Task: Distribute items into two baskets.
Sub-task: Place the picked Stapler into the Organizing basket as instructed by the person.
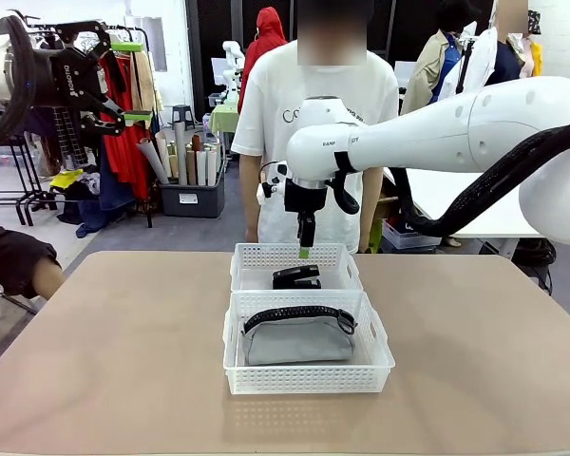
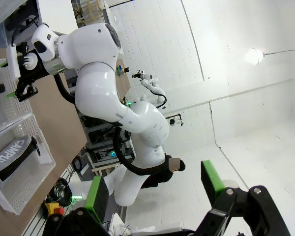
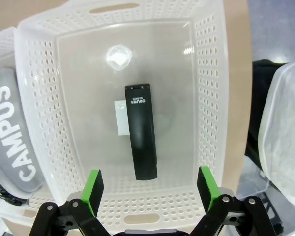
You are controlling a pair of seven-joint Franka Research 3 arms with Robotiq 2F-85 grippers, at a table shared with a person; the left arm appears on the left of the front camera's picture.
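In the right wrist view, the right gripper (image 3: 150, 189) rises from the bottom edge with its green-padded fingers (image 3: 93, 191) spread wide and holding nothing. Directly beyond them, at the centre of the frame, the black stapler (image 3: 141, 131) lies flat on the clear bottom of the smaller basket (image 3: 206, 59), free of the fingers.

In the front view, the same gripper (image 1: 306, 245) hangs at centre frame just above that far basket (image 1: 256, 255), the stapler (image 1: 296, 276) below it. Nearer the camera, touching the far basket, the larger basket (image 1: 370, 366) holds the grey zip pouch (image 1: 297, 334), black zipper strip on top.

The left gripper (image 1: 123, 78) sits in the upper left of the frame, raised well apart from the tabletop (image 1: 114, 351), fingers spread and empty; in its own wrist view the fingers (image 2: 95, 193) stand at the bottom edge, open.

Each basket now carries one item, so the sorting looks done; only drawing the right arm clear seems left.
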